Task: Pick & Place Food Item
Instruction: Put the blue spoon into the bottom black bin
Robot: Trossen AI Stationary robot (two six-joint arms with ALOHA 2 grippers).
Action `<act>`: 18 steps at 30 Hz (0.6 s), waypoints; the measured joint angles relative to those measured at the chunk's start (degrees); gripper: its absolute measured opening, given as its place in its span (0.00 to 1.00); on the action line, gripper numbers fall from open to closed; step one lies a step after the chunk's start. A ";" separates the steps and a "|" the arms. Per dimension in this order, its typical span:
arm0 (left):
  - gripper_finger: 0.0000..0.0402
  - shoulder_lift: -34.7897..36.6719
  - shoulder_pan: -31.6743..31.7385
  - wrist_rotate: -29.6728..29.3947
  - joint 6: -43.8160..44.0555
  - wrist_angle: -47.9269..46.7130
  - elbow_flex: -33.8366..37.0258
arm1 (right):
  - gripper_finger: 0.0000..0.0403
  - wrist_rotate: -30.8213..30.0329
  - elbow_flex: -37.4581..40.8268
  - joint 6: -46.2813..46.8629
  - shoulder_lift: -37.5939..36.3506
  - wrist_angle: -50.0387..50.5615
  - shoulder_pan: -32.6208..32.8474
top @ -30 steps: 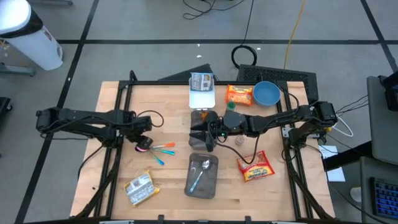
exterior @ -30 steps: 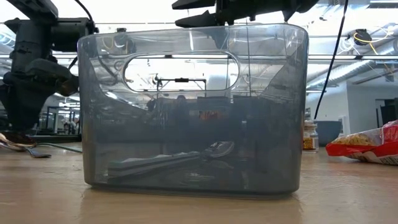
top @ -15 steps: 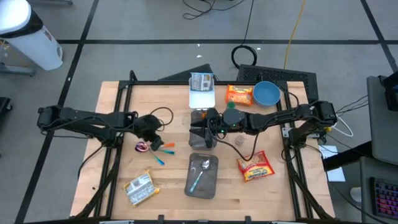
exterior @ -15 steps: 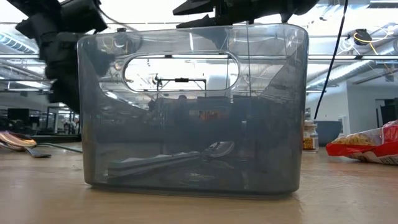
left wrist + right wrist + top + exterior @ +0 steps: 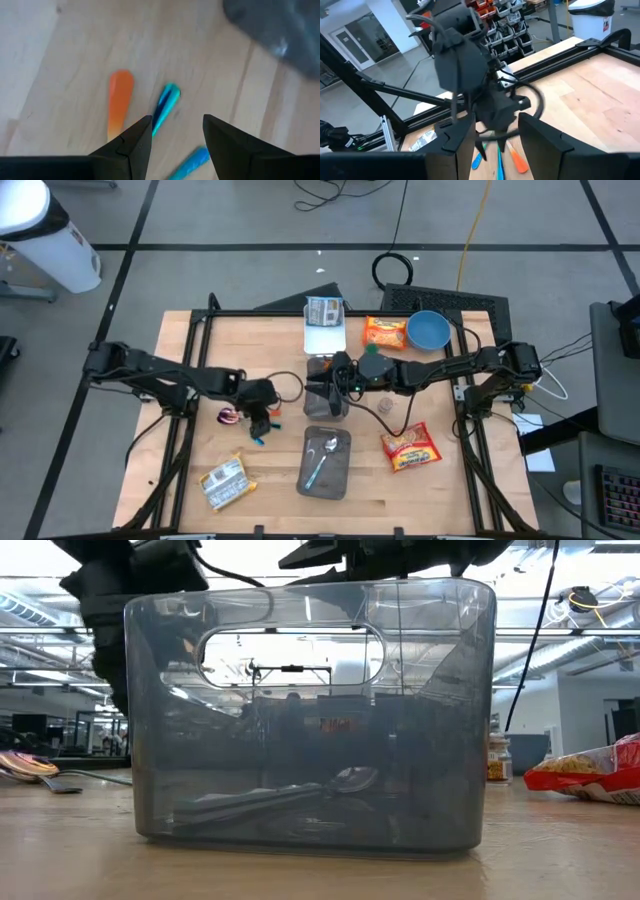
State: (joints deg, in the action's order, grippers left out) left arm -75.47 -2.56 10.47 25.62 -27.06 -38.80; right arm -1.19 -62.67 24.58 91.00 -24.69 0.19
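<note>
Left fingers: the left gripper hangs over the wooden counter, its fingers spread with nothing between them, right above an orange plastic utensil and a blue plastic utensil lying side by side.
Right fingers: the right gripper sits at the counter's middle over a dark grey plastic caddy, its fingers parted; whether they grasp the caddy's wall I cannot tell.
Food items: a red and yellow snack packet lies flat near the counter's right side, well apart from both grippers; an orange packet lies at the far edge beside a blue round bowl; a pale foil-wrapped bar lies near the front left corner.
Around: a grey translucent tray holding a metal spoon sits just in front of the caddy; a white square container stands behind it.
In the way: the tray fills the low view.
</note>
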 joint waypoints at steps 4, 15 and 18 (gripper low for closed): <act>0.46 -1.92 -2.06 -0.61 -4.31 -5.42 -1.92 | 0.35 0.04 0.00 -0.01 0.00 0.13 -0.13; 0.46 -2.17 -7.07 -9.10 -13.12 -12.64 -2.04 | 0.35 0.04 0.00 -0.40 0.00 1.00 -0.11; 0.46 -2.18 -7.41 -9.10 -14.79 -12.24 -2.04 | 0.35 0.04 0.00 -0.42 0.00 1.03 -0.11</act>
State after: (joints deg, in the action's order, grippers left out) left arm -77.65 -9.98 1.37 10.83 -39.30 -40.84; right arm -1.15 -62.67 24.16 91.00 -23.66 0.08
